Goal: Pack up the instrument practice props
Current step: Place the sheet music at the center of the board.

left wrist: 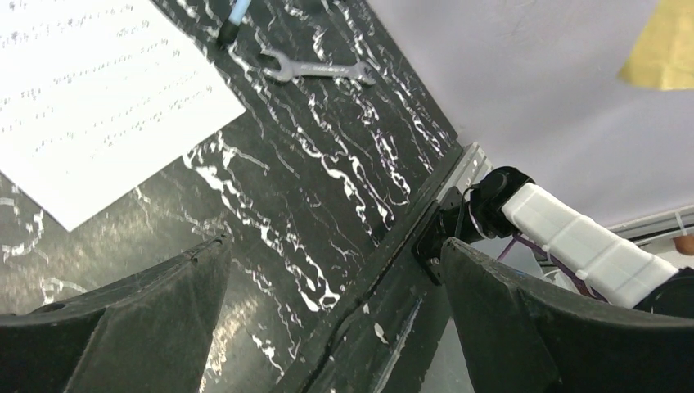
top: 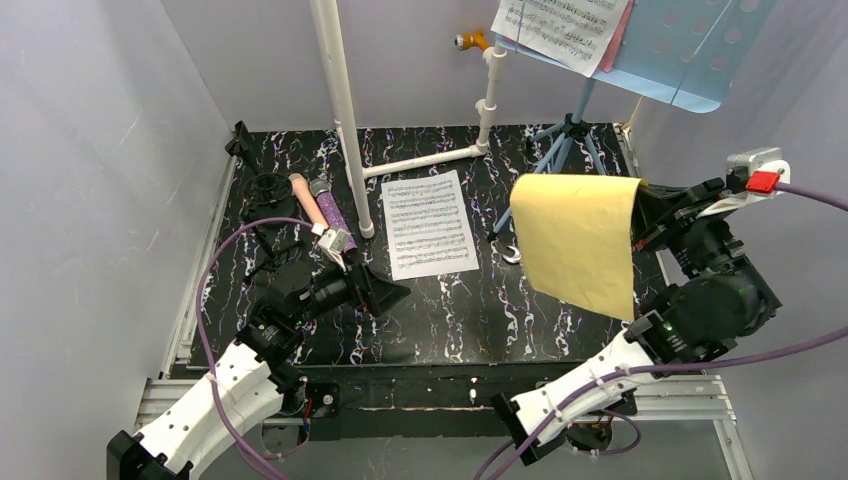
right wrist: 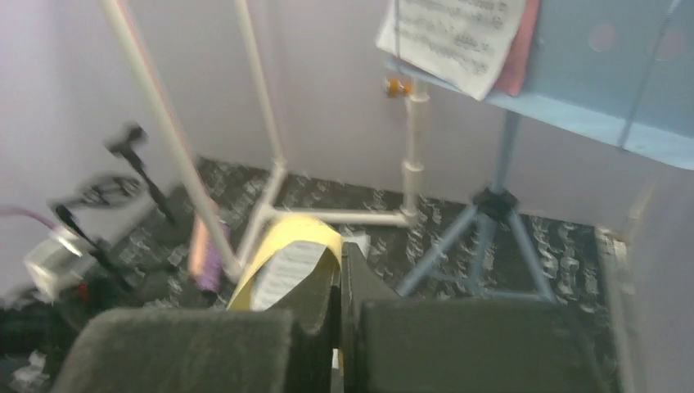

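My right gripper is shut on the edge of a yellow-backed sheet-music page, which hangs above the table's right half. In the right wrist view the page curls away from the shut gripper, its yellow side showing. A white sheet-music page lies flat mid-table. My left gripper hovers open near its lower left corner, holding nothing; its wrist view shows the gripper open over bare table beside the page. A peach microphone and a purple glitter microphone lie at left by the black mic holder.
The light-blue music rack stands at back right on tripod legs, with more pages on it. White pipes rise from the table's back middle. A silver wrench lies right of the white page, partly behind the hanging sheet.
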